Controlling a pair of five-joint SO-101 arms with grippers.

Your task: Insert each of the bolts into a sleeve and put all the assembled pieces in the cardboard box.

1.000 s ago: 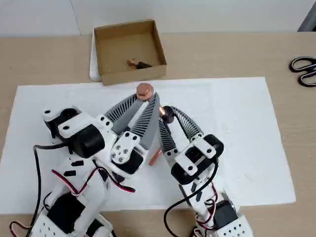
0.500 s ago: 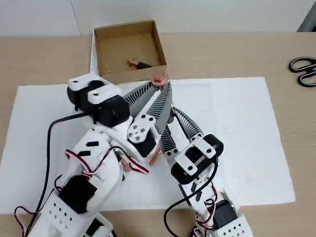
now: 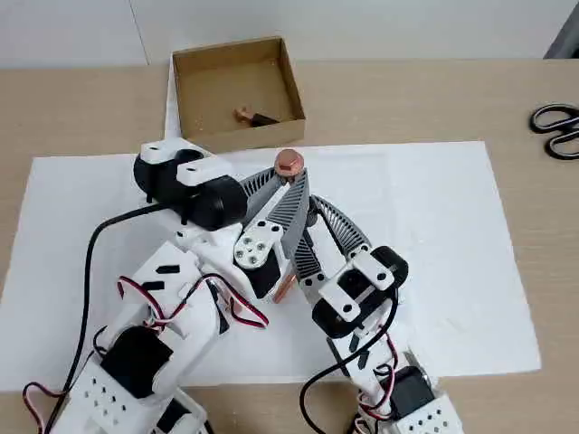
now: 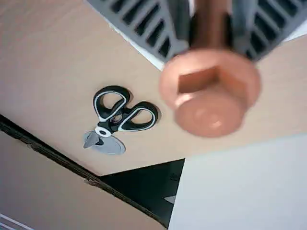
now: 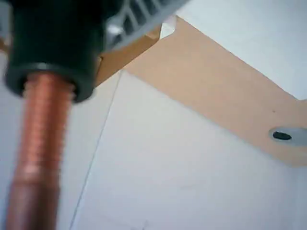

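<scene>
My left gripper [image 3: 289, 177] is shut on a copper bolt [image 3: 288, 163], head up, just in front of the cardboard box [image 3: 244, 136]. In the left wrist view the bolt head [image 4: 211, 91] sits between the grey fingers [image 4: 139, 24]. My right gripper [image 3: 310, 215] is shut on a black sleeve [image 3: 308, 213] right beside it, partly hidden under the left fingers. A copper threaded shaft [image 5: 38, 143] sticks out of the sleeve [image 5: 53, 43]. One assembled piece [image 3: 253, 117] lies in the box.
White paper [image 3: 434, 235] covers the table under both arms. A copper end [image 3: 285, 287] shows low between the two arms. Scissors [image 3: 556, 129] lie at the far right edge, also seen as scissors [image 4: 122, 115] from the left wrist.
The left arm swung up and right with the bolt toward the box's front wall, then drew back a little. The right arm kept still.
</scene>
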